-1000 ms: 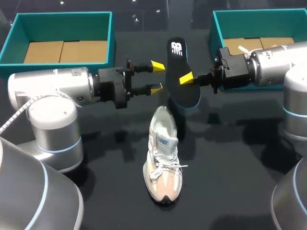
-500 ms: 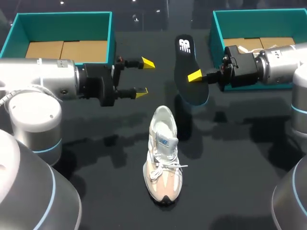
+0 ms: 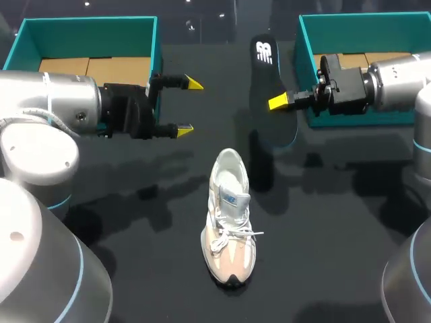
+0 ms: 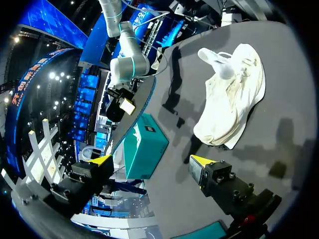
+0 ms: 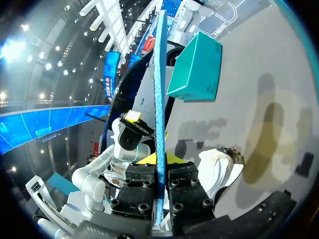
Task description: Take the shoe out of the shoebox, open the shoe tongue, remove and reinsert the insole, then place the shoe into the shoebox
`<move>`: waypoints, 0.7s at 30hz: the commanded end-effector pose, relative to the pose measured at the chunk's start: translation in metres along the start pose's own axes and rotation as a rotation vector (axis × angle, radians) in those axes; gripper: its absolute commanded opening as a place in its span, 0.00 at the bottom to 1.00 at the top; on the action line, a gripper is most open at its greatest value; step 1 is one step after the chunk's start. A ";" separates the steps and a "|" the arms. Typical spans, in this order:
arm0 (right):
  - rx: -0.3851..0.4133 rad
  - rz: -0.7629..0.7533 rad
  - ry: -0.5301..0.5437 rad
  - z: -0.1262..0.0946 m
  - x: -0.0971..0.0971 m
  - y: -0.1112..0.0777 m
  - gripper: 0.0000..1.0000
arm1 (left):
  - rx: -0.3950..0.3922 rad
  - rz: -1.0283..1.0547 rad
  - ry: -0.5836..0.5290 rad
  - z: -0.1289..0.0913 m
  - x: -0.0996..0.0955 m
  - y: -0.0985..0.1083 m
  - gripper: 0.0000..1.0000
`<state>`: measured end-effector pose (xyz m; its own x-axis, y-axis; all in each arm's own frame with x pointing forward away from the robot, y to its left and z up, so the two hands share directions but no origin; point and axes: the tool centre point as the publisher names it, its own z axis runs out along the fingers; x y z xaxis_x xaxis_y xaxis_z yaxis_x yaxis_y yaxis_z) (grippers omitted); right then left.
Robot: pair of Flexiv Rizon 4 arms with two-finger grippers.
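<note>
A beige and white shoe lies on the dark table, toe toward me, laces loose. Its black insole hangs in the air beyond the shoe, and my right gripper is shut on the insole's edge. In the right wrist view the insole stands edge-on, blue, clamped between the fingers, with the shoe beyond. My left gripper hangs open and empty to the left of the insole. Its wrist view shows the shoe ahead of the spread fingertips.
A teal shoebox stands at the back left behind my left arm, another teal shoebox at the back right under my right arm. Both show cardboard floors. One teal box lies ahead of the left gripper.
My left gripper opened wider and drew back to the left, away from the insole. My right gripper carried the insole a little right and farther back.
</note>
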<state>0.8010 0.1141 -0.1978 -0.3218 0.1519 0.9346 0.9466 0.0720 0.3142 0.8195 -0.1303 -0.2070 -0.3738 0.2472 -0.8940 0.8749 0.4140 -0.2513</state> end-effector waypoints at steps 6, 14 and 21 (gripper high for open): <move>-0.009 -0.002 -0.001 -0.002 0.003 -0.002 0.00 | -0.074 -0.115 0.277 -0.009 -0.010 -0.003 1.00; -0.009 -0.002 -0.001 -0.002 0.003 -0.002 0.00 | -0.074 -0.115 0.277 -0.009 -0.010 -0.003 1.00; -0.009 -0.002 -0.001 -0.002 0.003 -0.002 0.00 | -0.111 -0.182 0.297 -0.008 -0.007 -0.003 1.00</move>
<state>0.7992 0.1121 -0.1956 -0.3241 0.1496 0.9341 0.9459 0.0641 0.3180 0.8179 -0.1261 -0.1958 -0.5511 0.4123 -0.7255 0.7983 0.5135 -0.3146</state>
